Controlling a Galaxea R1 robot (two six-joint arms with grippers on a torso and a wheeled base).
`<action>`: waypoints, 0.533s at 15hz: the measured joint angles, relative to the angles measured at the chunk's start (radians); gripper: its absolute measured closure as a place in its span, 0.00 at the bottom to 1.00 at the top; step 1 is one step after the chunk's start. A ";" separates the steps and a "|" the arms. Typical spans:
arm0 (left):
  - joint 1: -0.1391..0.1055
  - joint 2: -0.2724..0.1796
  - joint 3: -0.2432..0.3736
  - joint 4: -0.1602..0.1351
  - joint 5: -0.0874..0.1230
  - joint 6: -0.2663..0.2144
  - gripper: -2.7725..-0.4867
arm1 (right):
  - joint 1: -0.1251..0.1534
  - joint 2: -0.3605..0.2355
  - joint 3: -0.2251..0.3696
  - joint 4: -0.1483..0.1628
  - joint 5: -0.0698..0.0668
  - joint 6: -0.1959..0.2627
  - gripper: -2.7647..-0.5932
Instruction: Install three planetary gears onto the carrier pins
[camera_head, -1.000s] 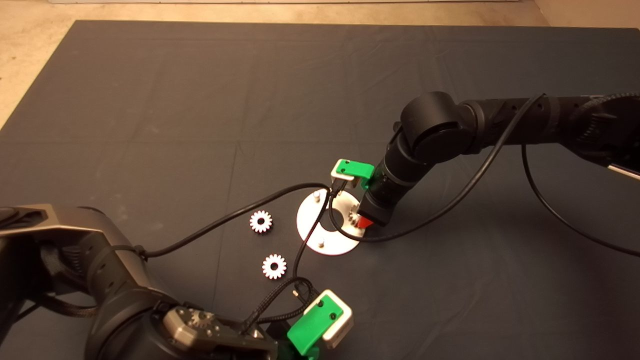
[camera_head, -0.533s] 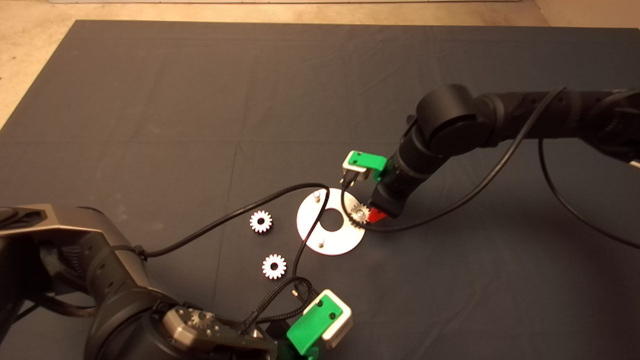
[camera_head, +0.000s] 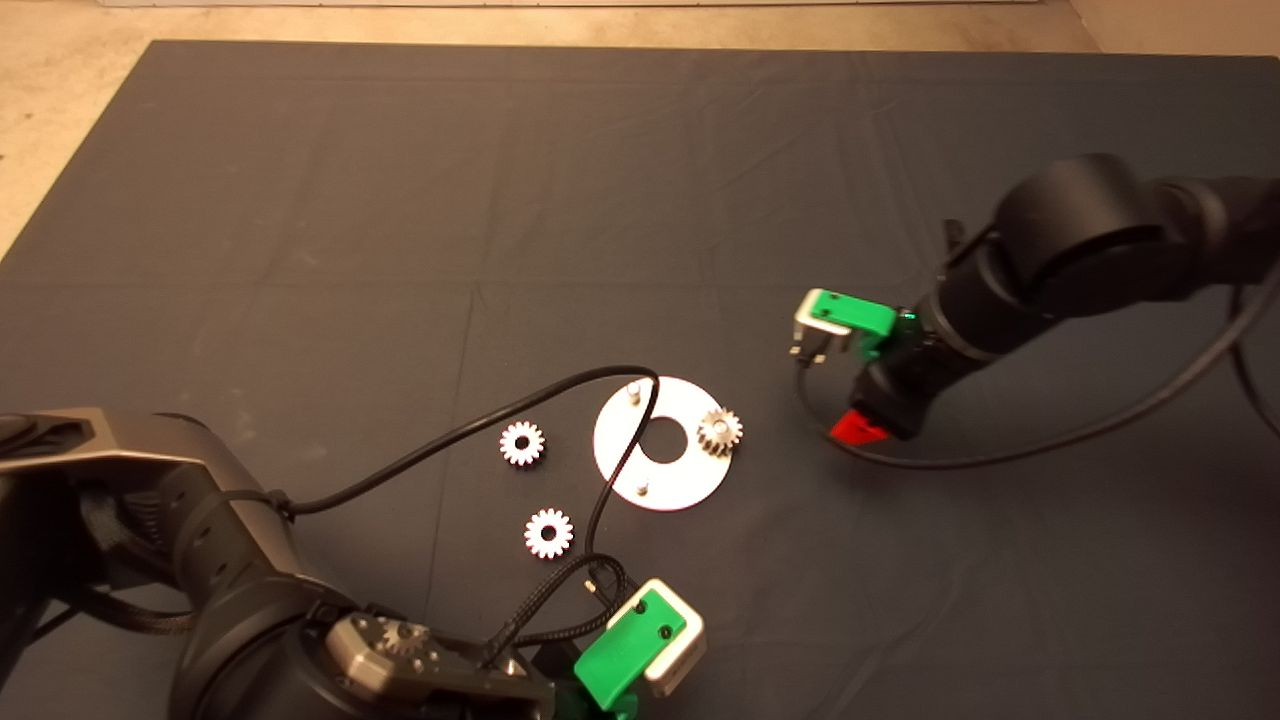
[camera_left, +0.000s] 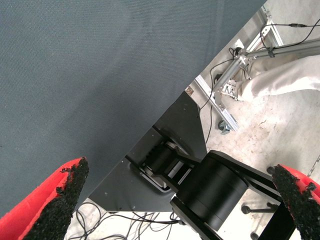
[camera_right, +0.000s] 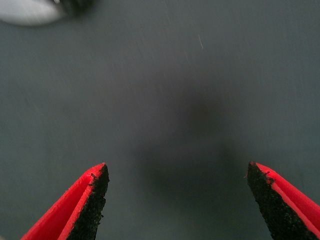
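Head camera looks down on the mat (camera_head: 300, 200); both wrist cameras face it close, sharing that cloth

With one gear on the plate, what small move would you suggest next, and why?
Probably swing the right hand, open and empty, back toward the loose gears on the mat. One gear sits on the round plate; two pins remain bare, and the left hand is parked at the lower edge.

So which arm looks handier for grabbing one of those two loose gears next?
Probably the left. Its gripper waits open at the mat's near edge, close to the two loose gears left of the plate. The right gripper, part open, sits to the right of the plate.
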 joint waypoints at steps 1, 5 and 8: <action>-0.007 0.000 0.000 0.000 0.000 0.000 0.05 | 0.000 -0.062 0.045 0.000 -0.007 0.010 0.34; -0.083 -0.001 0.000 -0.077 0.000 0.000 0.05 | 0.000 -0.251 0.239 0.000 -0.011 0.071 0.34; -0.131 -0.016 0.000 -0.145 0.000 0.004 0.05 | 0.001 -0.389 0.373 0.000 -0.008 0.152 0.34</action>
